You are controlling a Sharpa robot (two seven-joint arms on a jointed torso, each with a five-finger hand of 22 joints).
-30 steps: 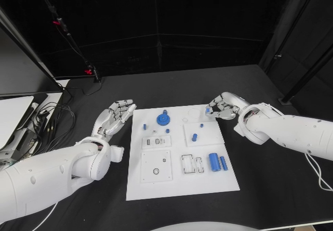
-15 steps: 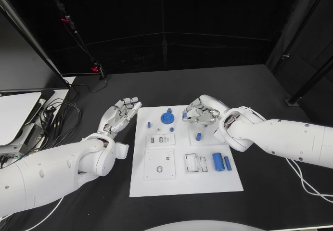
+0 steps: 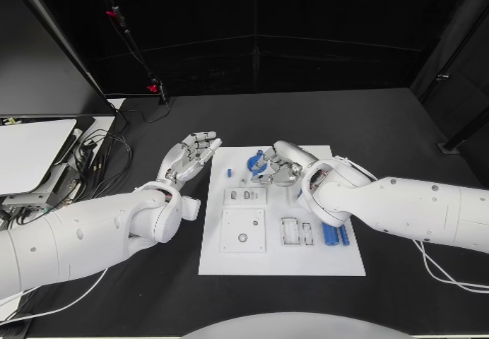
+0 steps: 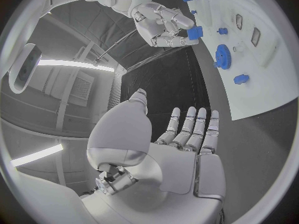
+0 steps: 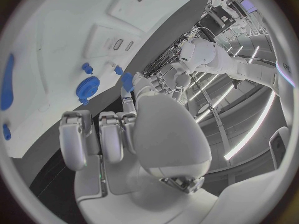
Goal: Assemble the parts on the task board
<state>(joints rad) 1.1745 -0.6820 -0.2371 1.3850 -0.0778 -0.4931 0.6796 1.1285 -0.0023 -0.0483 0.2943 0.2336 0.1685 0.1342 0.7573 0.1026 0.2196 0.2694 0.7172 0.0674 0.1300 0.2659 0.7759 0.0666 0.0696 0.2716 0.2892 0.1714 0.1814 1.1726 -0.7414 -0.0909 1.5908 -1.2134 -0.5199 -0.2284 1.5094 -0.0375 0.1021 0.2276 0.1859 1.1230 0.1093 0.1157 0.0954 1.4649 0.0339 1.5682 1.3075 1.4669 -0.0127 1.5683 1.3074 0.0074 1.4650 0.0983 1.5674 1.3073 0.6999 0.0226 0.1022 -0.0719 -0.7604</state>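
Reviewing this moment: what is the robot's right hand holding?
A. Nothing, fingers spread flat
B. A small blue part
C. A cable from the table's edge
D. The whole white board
B. In the left wrist view the right hand pinches a small blue part in its fingertips above the task board; the left hand lies open beside the board, holding nothing.

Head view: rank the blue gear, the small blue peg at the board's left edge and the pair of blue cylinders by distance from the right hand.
1. Blue gear, beside the right hand.
2. Small blue peg, left board edge.
3. Blue cylinders, the board's near right.
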